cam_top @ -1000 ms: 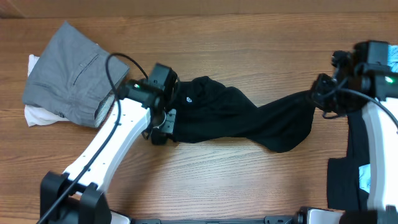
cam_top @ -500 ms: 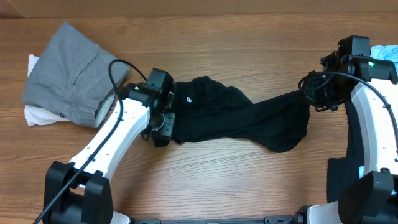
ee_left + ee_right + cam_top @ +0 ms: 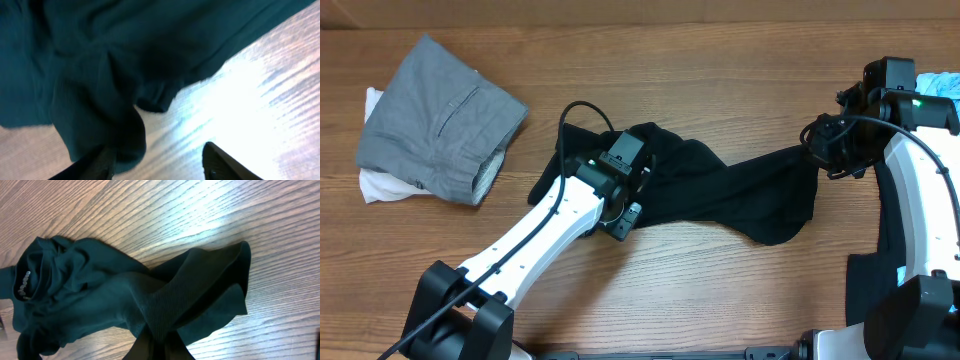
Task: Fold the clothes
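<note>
Likely flattening step: black shirt [image 3: 720,190] bunched mid-frame on worktop [image 3: 670,290], right jaws clamped on its right end, left jaws parted and empty; next, left needs a corner grip.

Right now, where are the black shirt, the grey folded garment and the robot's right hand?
black shirt [image 3: 720,190]: overhead view, middle of the crumpled fabric.
grey folded garment [image 3: 435,115]: overhead view, its top face.
right hand [image 3: 818,152]: overhead view, where it pinches the shirt.
</note>
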Action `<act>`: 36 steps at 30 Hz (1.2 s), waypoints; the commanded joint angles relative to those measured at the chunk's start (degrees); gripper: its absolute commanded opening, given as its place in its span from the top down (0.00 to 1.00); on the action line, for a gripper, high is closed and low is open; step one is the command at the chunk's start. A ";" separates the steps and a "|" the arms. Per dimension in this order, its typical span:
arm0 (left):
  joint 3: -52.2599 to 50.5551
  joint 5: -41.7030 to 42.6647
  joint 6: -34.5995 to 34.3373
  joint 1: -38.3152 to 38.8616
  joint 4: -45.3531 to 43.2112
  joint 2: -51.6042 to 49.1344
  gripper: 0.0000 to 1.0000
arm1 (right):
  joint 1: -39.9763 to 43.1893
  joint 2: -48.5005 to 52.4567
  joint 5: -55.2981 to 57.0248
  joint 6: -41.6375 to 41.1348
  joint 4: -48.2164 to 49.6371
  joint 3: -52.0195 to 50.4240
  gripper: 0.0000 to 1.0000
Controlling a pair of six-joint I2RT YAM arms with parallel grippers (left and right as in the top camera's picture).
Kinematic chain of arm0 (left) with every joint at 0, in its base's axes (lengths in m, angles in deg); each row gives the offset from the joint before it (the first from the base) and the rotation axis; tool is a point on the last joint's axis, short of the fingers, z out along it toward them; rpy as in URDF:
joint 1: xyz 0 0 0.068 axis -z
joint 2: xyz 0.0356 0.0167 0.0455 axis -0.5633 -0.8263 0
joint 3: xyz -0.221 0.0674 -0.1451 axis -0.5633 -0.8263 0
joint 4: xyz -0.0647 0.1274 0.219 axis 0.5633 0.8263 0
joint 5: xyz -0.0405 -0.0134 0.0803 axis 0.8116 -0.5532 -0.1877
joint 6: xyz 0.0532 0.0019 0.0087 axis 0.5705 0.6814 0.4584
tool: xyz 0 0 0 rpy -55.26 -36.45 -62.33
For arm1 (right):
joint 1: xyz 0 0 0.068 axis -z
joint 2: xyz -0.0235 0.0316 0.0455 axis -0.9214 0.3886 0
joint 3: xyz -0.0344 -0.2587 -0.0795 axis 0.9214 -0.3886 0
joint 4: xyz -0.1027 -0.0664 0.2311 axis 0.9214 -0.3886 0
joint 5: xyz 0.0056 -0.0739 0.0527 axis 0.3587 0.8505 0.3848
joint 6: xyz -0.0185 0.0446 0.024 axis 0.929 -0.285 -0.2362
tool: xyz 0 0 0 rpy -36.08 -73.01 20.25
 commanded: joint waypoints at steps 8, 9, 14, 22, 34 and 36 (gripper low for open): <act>-2.75 -8.85 2.36 0.20 -4.68 -2.58 0.21 | -0.02 -0.72 0.85 0.17 0.22 0.20 0.96; -2.73 -12.63 0.61 -0.96 -5.81 -2.58 0.13 | -0.02 -0.72 0.85 0.17 0.28 0.20 0.96; -2.73 -14.14 -0.79 -10.84 -9.53 -2.67 0.20 | -0.02 -0.72 0.83 0.17 0.07 0.20 0.96; -0.33 1.60 0.31 -19.37 -5.27 -1.62 0.38 | -0.02 -0.72 0.85 0.20 -0.63 0.20 0.96; 8.02 -0.52 3.93 -6.05 -0.22 2.86 0.30 | -0.02 -0.72 1.51 0.17 -0.76 0.20 0.96; 5.16 -1.25 3.30 -4.20 -1.25 1.90 0.32 | -0.02 -0.72 1.51 0.17 -0.61 0.20 0.96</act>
